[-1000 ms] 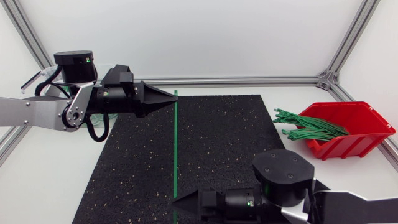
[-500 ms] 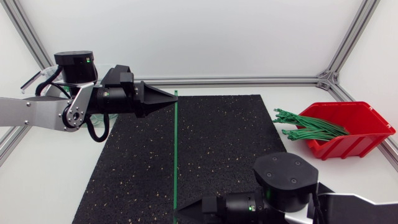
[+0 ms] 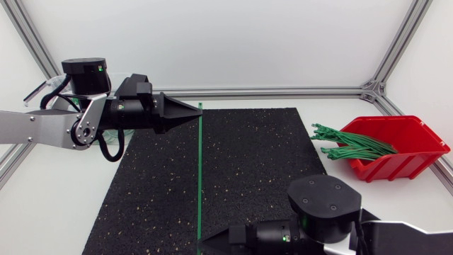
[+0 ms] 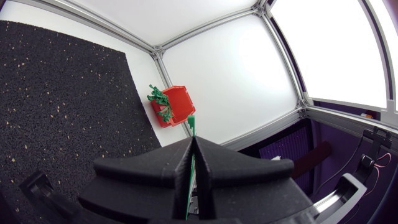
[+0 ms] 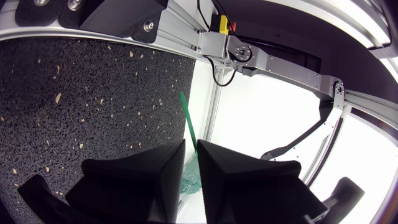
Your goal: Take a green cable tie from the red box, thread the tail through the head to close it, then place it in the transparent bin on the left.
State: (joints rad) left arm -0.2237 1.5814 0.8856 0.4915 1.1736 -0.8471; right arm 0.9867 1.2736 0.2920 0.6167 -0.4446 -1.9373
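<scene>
Cable tie (image 3: 199, 170) clamped in left pincer (image 3: 198, 108) | right pincer (image 3: 202, 243) parted around its end | red box (image 3: 407, 157) apart

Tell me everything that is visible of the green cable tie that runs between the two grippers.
The green cable tie is a thin, flat strip, plastic by its look, not yet closed into a loop. It runs in a straight line over the black mat. The left gripper is shut on one end, with a short tip sticking out past it. The other end reaches the right gripper; whether that one clamps it cannot be told. Its head is too small to make out.
</scene>
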